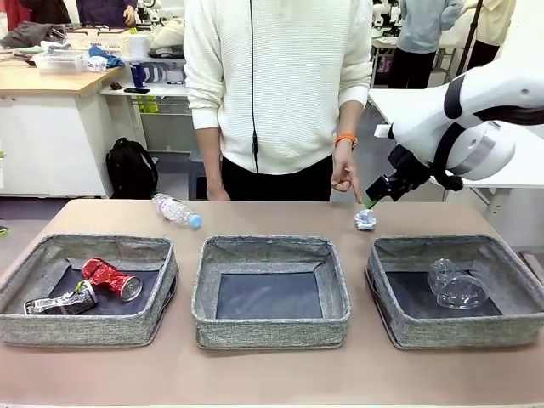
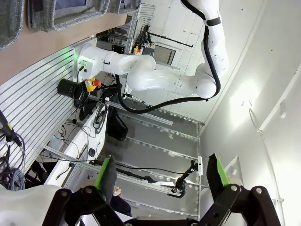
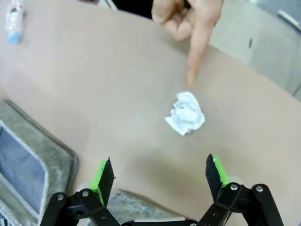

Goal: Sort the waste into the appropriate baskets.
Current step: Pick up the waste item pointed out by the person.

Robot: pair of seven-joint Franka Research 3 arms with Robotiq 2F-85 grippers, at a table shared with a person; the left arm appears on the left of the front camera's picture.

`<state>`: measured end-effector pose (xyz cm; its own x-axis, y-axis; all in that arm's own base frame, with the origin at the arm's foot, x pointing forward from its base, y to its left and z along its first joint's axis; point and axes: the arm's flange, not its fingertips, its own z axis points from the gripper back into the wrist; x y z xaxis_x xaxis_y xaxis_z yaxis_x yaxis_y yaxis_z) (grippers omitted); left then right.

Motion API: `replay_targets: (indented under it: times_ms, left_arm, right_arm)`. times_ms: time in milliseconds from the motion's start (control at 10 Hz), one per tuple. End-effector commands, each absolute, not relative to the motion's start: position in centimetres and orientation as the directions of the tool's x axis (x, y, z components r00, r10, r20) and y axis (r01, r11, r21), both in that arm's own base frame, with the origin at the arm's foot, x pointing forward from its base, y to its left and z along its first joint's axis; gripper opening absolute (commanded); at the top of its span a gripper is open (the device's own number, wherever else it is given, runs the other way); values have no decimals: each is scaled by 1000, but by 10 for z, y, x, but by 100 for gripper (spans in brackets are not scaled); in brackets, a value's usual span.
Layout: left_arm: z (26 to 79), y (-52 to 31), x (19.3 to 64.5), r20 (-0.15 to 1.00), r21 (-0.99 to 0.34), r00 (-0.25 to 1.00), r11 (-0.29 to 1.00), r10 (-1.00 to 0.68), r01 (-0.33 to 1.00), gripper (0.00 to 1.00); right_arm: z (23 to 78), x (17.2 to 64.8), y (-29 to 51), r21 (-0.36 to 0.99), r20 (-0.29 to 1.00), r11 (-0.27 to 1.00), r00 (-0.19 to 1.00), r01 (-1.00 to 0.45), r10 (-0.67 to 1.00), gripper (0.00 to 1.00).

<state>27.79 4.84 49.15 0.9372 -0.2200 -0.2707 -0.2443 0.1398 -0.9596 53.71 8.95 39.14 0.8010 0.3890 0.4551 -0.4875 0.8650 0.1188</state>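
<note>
Three grey baskets stand in a row. The left basket point(image 1: 25, 268) holds a crushed red can point(image 1: 110, 278) and a dark silver can point(image 1: 61, 301). Nothing lies in the middle basket point(image 1: 270, 248). A clear plastic cup point(image 1: 455, 285) lies in the right basket point(image 1: 518, 280). On the table beyond them are a clear bottle with blue cap point(image 1: 176, 210) point(image 3: 14, 21) and a crumpled white paper ball point(image 1: 365, 220) point(image 3: 186, 114). A person's finger point(image 1: 355, 191) point(image 3: 197, 52) points at the ball. My right gripper point(image 1: 374, 198) point(image 3: 159, 162) hovers open just above the ball. My left gripper point(image 2: 162, 176) is open and holds nothing.
The person stands at the far edge of the table point(image 1: 255, 374), arm hanging over it. A basket rim point(image 3: 56, 157) lies close under my right gripper. Bare tabletop lies between bottle and ball. My left wrist view faces away, past the table's edge, toward a white arm point(image 2: 141, 70).
</note>
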Motion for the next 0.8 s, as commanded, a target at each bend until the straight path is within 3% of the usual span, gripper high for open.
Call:
replay_targets:
  times_ms: [0, 700]
  left_arm:
    - [492, 50, 276, -255, -963, 937, 145, -238, -225, 100]
    - [492, 50, 276, -255, -963, 937, 145, -238, -225, 100]
  right_arm:
    - [376, 561, 93, 114, 464, 881, 808, -460, 362, 100]
    - [313, 605, 95, 86, 452, 924, 841, -374, 298, 100]
